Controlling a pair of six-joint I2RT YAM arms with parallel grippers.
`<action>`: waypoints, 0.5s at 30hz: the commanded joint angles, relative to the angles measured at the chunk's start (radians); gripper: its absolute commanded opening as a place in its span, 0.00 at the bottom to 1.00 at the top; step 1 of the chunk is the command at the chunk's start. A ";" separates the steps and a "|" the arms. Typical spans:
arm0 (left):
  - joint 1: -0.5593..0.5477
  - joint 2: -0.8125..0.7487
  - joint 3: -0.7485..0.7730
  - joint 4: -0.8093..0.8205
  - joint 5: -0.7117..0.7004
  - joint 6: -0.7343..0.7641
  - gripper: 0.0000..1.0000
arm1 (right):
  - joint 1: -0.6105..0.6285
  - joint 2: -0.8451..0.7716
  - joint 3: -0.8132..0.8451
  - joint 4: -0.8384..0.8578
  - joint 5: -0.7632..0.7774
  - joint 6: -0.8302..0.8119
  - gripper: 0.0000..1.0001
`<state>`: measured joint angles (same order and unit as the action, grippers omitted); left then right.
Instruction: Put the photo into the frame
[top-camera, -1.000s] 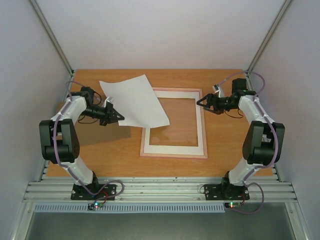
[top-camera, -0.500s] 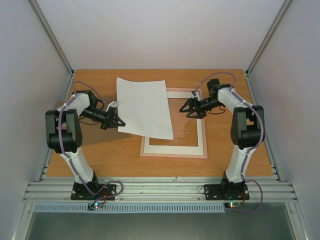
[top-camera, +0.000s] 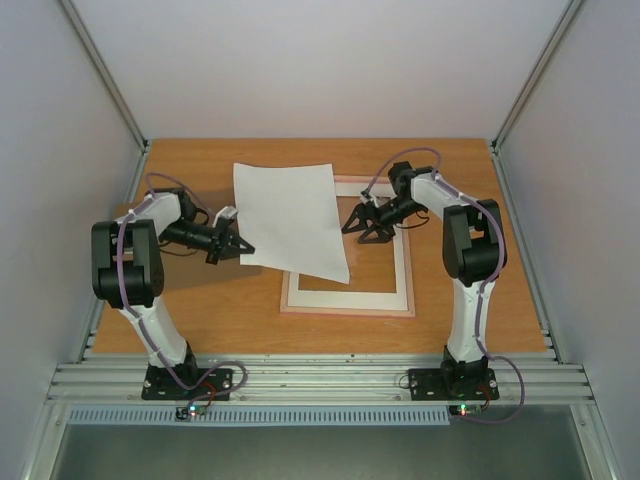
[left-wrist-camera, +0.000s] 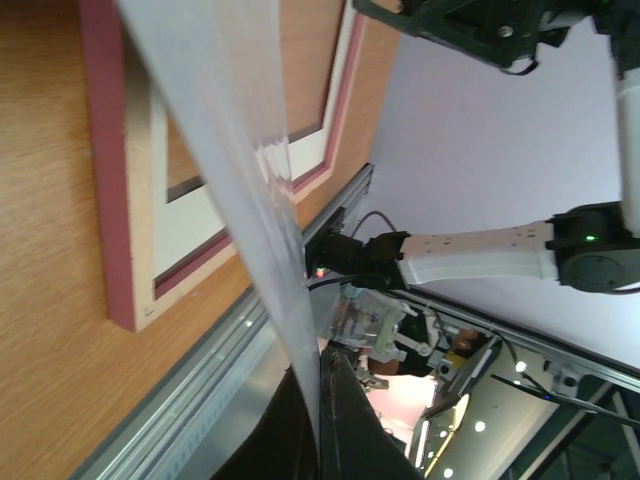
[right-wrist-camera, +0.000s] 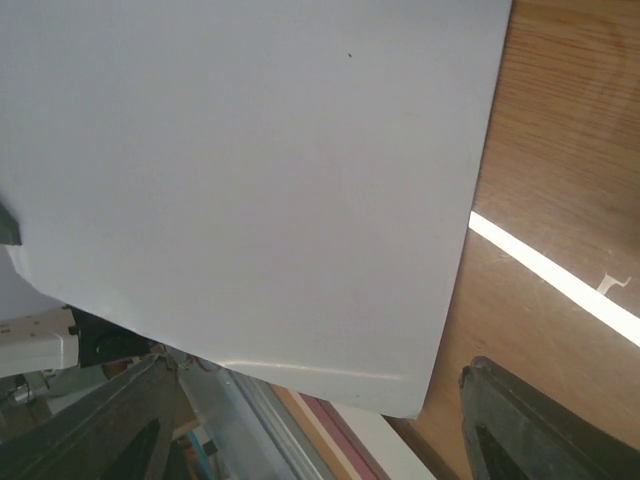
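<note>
Only the photo's (top-camera: 290, 215) white back shows, pinched by the left end effector (top-camera: 240, 249); the right end effector (top-camera: 353, 229) gapes empty.

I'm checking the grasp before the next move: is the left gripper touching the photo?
Touching. The left wrist view shows the photo running down into the left gripper, its edge pinched there.

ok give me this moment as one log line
left gripper: shut on photo, white back up | right gripper: open at photo's right edge | frame: flat on table, partly under photo | status: photo not in frame
</note>
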<state>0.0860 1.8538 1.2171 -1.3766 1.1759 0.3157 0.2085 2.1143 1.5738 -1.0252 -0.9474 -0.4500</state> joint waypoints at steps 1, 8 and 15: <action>0.006 -0.009 0.006 -0.045 0.137 0.016 0.00 | 0.001 0.006 0.018 -0.024 0.012 0.003 0.78; 0.006 -0.075 0.022 -0.156 0.226 0.099 0.00 | 0.006 0.027 0.013 -0.016 0.003 0.013 0.87; 0.006 -0.101 0.031 -0.223 0.327 0.159 0.00 | 0.016 0.074 0.065 -0.051 -0.064 0.012 0.90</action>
<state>0.0860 1.7844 1.2175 -1.5124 1.3922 0.4091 0.2119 2.1574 1.5917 -1.0416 -0.9634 -0.4446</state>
